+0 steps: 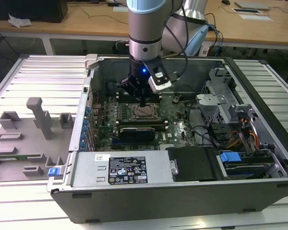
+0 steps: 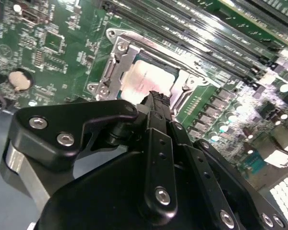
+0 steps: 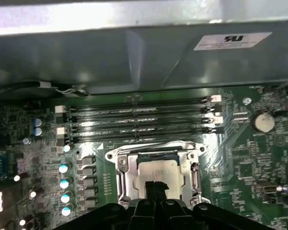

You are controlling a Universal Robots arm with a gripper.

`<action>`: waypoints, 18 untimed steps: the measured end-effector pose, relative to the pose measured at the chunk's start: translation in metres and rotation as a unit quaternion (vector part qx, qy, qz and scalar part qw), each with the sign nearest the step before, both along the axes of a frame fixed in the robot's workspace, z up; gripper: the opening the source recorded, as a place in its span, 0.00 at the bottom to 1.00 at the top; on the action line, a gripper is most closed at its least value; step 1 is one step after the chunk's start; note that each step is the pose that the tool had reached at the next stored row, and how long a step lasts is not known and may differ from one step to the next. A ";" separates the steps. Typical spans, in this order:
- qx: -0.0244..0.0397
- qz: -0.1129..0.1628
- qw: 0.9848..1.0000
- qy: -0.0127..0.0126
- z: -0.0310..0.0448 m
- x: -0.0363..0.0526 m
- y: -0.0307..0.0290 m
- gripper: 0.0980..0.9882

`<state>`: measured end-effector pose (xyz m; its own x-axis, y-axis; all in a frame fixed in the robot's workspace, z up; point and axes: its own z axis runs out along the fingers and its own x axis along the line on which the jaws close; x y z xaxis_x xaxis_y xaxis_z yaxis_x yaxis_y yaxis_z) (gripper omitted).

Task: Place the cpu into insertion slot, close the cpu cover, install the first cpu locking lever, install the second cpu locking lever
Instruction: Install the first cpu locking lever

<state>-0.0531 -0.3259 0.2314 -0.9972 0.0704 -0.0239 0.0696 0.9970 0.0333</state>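
In the exterior view the arm reaches straight down into an open computer case (image 1: 259, 191) that lies on a slatted metal counter (image 1: 38, 76). The claw (image 1: 143, 101) hangs directly above the cpu (image 1: 146, 112), its black fingers drawn together to a narrow tip just over the chip. The cpu is a small pale silvery square seated in the insertion slot (image 1: 136, 115) on the green motherboard (image 1: 177, 117). On the exterior view's left of the case, well away from the claw, a grey fixture tray (image 1: 24, 139) lies on the counter.

In the second wrist view the claw (image 2: 157, 97) is pressed together, pinching nothing, with its tip right over the near edge of the cpu (image 2: 146, 79). The chip's top is flat, beige-silver, with a bright glare. The cpu cover (image 2: 121, 56), a thin grey metal frame, lies down around the chip. Beyond the claw run long black memory slots (image 2: 201, 43).

In the first wrist view the claw (image 3: 156, 186) tip sits over the near half of the cpu (image 3: 158, 171), framed by the cpu cover (image 3: 122, 179). The memory slots (image 3: 139, 120) lie just past it.
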 end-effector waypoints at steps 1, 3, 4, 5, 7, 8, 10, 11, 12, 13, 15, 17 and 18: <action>-0.001 0.001 1.000 0.001 0.0000 0.0000 0.0000 0.01; -0.002 0.010 1.000 0.000 0.0000 0.0000 0.0002 0.01; -0.003 0.012 1.000 -0.002 -0.0002 0.0000 0.0003 0.01; -0.005 0.014 1.000 -0.003 -0.0002 0.0000 0.0002 0.01; -0.017 0.019 1.000 -0.011 -0.0002 -0.0002 0.0004 0.01; -0.018 0.021 0.999 -0.015 -0.0003 -0.0002 0.0005 0.01; -0.019 0.027 0.999 -0.020 -0.0008 0.0000 0.0005 0.01; -0.019 0.028 0.999 -0.020 -0.0009 0.0005 0.0005 0.01; -0.019 0.028 0.999 -0.020 -0.0009 0.0010 0.0005 0.01; -0.019 0.028 0.999 -0.020 -0.0010 0.0010 0.0005 0.01; -0.019 0.028 0.999 -0.020 0.0017 0.0011 0.0005 0.01; -0.019 0.028 0.999 -0.020 0.0025 0.0011 0.0006 0.01; -0.019 0.028 0.999 -0.020 0.0025 0.0011 0.0005 0.01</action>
<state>-0.0521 -0.3254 0.2339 -0.9977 0.0134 -0.0660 0.0136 0.9999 -0.0027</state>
